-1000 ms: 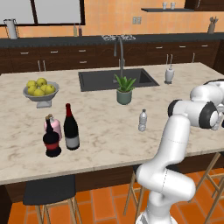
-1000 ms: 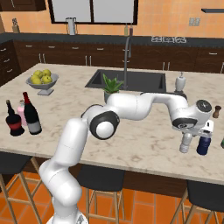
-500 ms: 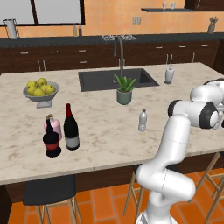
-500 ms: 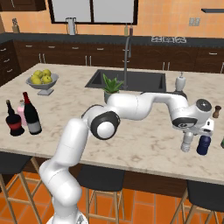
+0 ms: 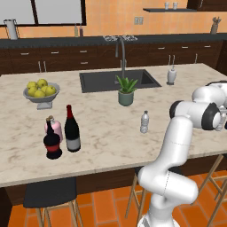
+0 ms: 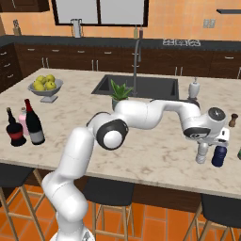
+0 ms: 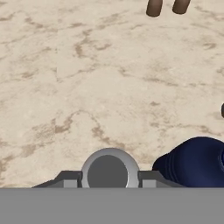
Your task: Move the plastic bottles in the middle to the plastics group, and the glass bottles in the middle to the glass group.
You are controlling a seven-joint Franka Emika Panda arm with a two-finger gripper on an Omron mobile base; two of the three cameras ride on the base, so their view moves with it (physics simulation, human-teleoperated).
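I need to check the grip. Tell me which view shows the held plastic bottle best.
Right base view: the plastic bottle stands full-length under the gripper, beside a dark blue bottle. Hand view gives its cap between the fingertips.

A domestic kitchen, rendered. A marble-patterned island tabletop [image 5: 106,146] carries an inset dark sink [image 5: 119,80] with a tall curved faucet [image 5: 121,48]. Behind it, dark wooden base cabinets [image 5: 53,66] with metal handles run under a dark back counter [image 5: 66,41], against an orange wall with a window [image 5: 44,11]. On the island stand a bowl of yellow-green fruit [image 5: 41,90], a small potted plant [image 5: 126,90], a white soap dispenser [image 5: 171,75] and several bottles, among them a wine bottle [image 5: 72,130]. Stools [image 5: 49,197] with dark seats are tucked under the near edge, on an orange tiled floor [image 5: 106,208]. A wall outlet [image 5: 138,20] sits above the back counter.
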